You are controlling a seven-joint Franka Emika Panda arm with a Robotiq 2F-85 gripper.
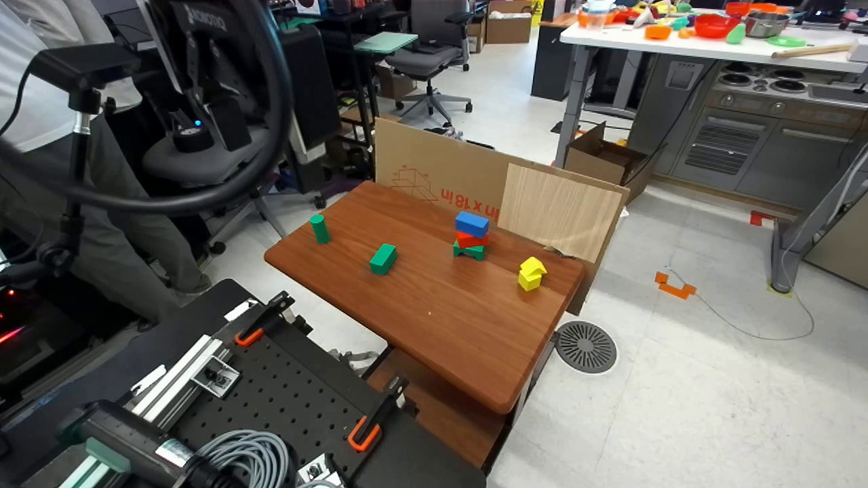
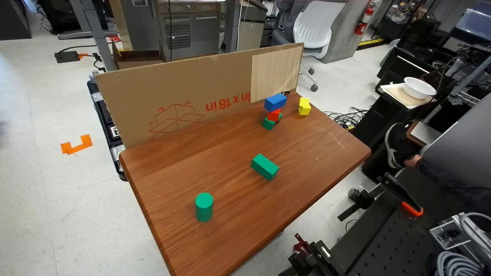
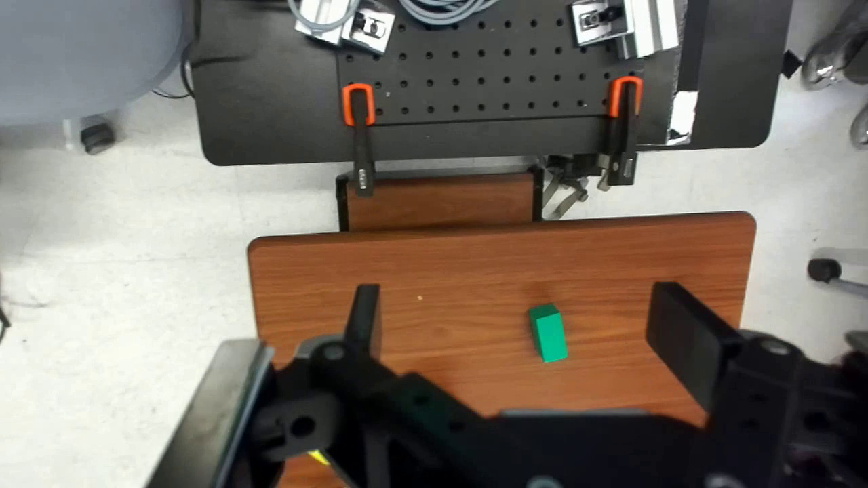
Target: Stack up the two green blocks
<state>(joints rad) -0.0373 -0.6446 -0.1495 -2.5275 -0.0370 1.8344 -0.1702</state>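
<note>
A brown wooden table (image 2: 215,161) with rounded corners is the largest thing here and carries a scatter of small, brightly coloured toy blocks. A black platform (image 1: 305,386) dotted with holes stands just beside the table's front edge, with a gap between them. A brown cardboard panel (image 2: 199,80) is upright along the table's back edge, bearing upside-down red lettering. In the wrist view, the tool (image 3: 517,301) is above the table, released, its two dark fingers (image 3: 692,339) spread wide.

Near the table's back edge, right of its middle in both exterior views, rises a stack of three: a blue block (image 1: 472,224) on top, a red block (image 1: 475,240) beneath it, and a green arch (image 1: 468,251) at the bottom. Near the table's back right corner, two yellow pieces (image 1: 530,274) sit one upon the other in an exterior view.

A green oblong block (image 2: 264,166) lies flat near the table's middle. A green cylinder (image 2: 204,209) stands upright toward the table's left end in both exterior views. These two are well apart, each resting directly on the table.
</note>
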